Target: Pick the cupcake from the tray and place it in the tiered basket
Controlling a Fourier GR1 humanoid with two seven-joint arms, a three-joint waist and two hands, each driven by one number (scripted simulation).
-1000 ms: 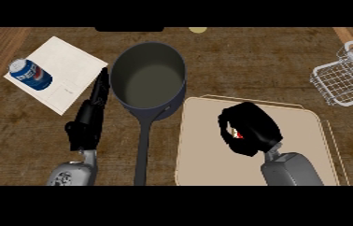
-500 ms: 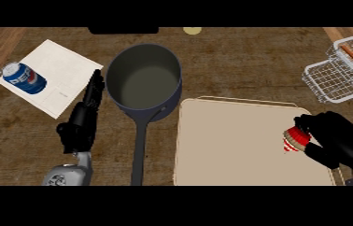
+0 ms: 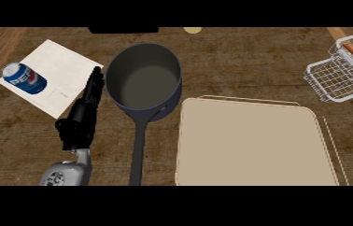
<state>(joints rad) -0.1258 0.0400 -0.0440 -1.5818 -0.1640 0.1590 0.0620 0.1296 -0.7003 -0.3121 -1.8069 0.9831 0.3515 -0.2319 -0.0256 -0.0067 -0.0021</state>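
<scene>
Beige rectangular tray (image 3: 255, 143) at lower right now bare: right hand and cupcake gone from view since half a second ago, likely heading for white wire basket (image 3: 329, 73). Left hand (image 3: 82, 115) resting, fingers straight, empty.

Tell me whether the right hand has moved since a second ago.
Yes. It was over the tray holding the cupcake, then shifted right toward the wire basket, and now it is out of view.

Only the left hand (image 3: 84, 114) shows, at the lower left of the head view: its black fingers (image 3: 95, 82) stretch straight up and away from the grey forearm (image 3: 67, 171), which enters from the bottom edge.
</scene>
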